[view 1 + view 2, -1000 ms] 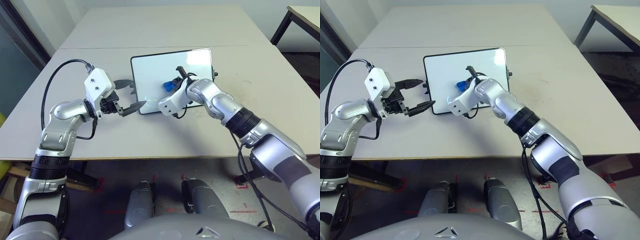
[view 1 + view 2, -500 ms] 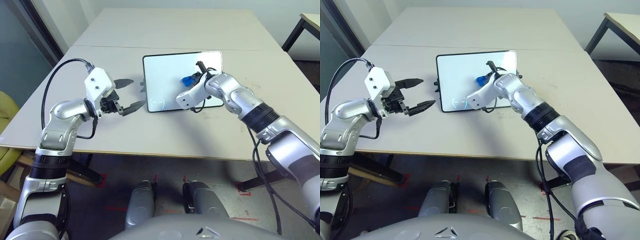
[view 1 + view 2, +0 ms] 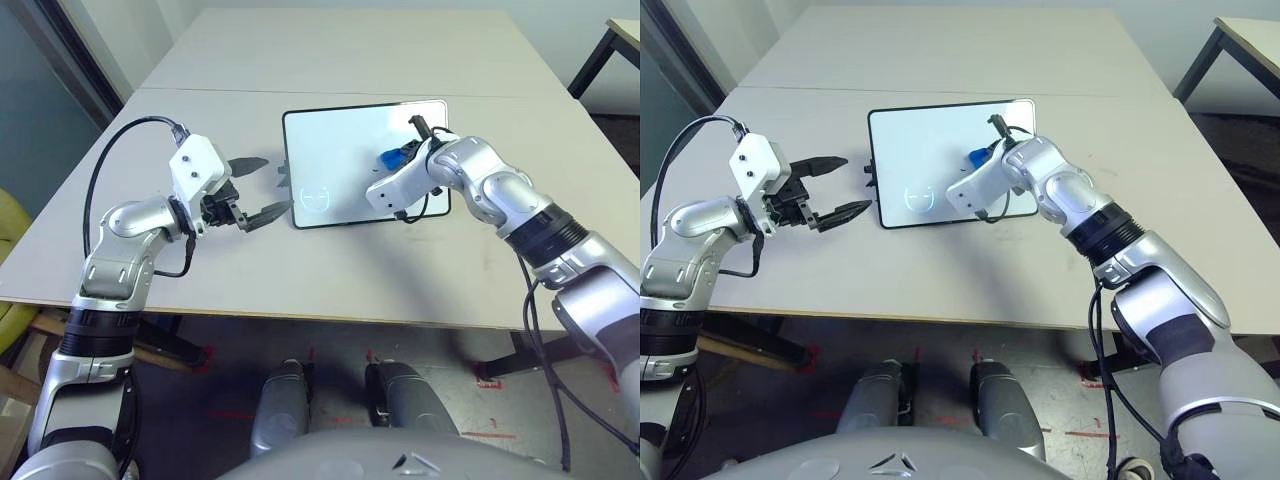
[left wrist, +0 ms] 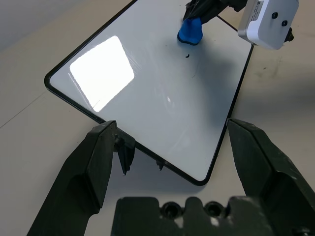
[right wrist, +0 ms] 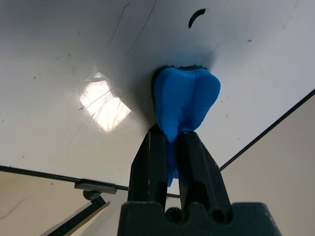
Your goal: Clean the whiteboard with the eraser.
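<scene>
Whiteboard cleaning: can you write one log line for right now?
right gripper: shut on eraser | eraser: pressed on whiteboard | left gripper: open, beside whiteboard

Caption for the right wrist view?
Right gripper fingers pinch the blue eraser against the whiteboard.

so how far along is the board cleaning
Most of the whiteboard already looks clean. In hand: the right gripper is shut on the eraser, pressed to the board near its right end. Left: a small black mark beside the eraser. The left gripper is open off the board's left edge.
</scene>
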Motion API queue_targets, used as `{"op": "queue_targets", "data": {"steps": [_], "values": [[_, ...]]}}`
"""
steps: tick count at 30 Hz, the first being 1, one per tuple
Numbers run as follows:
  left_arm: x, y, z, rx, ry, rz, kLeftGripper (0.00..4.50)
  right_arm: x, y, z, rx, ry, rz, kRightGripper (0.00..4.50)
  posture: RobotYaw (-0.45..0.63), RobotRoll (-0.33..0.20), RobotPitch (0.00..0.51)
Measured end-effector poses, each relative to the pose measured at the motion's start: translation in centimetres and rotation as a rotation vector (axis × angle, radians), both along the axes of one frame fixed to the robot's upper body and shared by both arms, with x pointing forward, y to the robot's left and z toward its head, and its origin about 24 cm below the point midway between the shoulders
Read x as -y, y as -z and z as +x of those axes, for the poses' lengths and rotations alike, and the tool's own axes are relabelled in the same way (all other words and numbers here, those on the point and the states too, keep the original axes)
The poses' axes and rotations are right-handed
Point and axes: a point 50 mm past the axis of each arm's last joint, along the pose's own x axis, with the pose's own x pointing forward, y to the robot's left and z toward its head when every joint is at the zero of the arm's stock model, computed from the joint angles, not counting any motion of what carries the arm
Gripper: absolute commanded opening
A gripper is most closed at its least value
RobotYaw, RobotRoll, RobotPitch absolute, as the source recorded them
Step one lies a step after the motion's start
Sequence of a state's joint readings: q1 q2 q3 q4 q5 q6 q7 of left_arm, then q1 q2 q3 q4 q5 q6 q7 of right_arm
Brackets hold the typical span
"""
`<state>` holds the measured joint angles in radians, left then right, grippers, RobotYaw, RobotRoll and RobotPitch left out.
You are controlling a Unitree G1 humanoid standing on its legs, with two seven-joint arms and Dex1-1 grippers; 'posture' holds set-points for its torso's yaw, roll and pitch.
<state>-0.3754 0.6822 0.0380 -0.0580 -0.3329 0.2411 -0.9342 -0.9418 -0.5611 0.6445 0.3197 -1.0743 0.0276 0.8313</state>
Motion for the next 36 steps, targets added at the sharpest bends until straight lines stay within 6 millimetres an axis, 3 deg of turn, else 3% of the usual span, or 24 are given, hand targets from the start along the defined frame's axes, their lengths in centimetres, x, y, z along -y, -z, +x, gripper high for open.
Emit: {"op": "queue_targets", "data": {"steps": [9,27,36], "values": [[0.1,0.0,0.0,0.001,0.002,-0.003,4.50,-1.0,0.1,-0.4,-0.003,-0.011,0.019,0.11,-0.09,0.000,0.085],[0.1,0.1,0.0,-0.003,0.000,-0.005,4.50,-5.4,1.7,-2.1,-0.050,-0.155,0.033,0.11,-0.08,0.000,0.088],[0.2,0.2,0.0,-0.004,0.002,-0.010,4.50,-5.1,1.6,-2.1,-0.049,-0.161,0.025,0.11,-0.09,0.000,0.086]]}}
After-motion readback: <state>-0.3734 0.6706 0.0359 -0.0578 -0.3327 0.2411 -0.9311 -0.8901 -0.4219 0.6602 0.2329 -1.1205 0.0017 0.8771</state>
